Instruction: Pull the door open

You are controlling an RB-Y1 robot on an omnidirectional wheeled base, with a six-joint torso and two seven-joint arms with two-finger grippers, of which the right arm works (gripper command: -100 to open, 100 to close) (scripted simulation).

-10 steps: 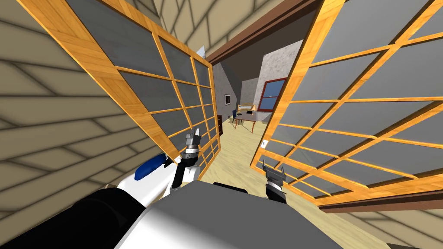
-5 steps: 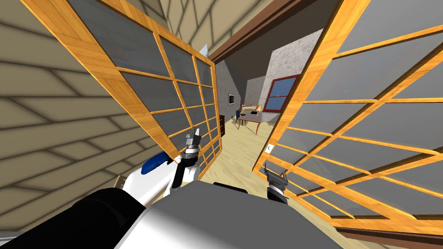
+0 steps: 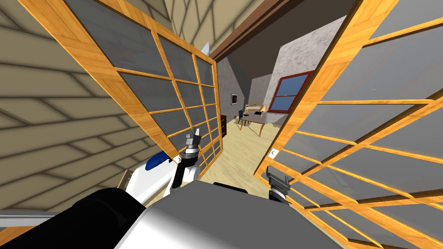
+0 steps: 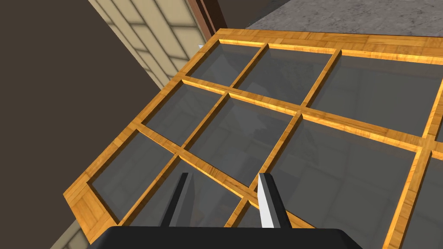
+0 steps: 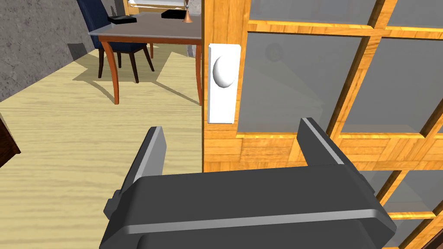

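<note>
Two wooden-framed door leaves with grey panes stand either side of an open gap. The right leaf is swung toward me and carries a white plate with a round white knob, which looks small in the head view. My right gripper is open just below the knob; its fingers straddle the leaf's free edge without touching it, and it sits low by the leaf. My left gripper is open and empty, held close to the left leaf over a crossing of its bars.
Through the gap lies a pale wood floor leading to a table with a blue chair and a red-framed window. A dark cabinet stands past the left leaf. A beige panelled wall closes my left.
The right leaf has swung further toward me and the gap has widened. Its knob plate has shifted down and right, and the right gripper has stayed just below it. The left arm holds still.
</note>
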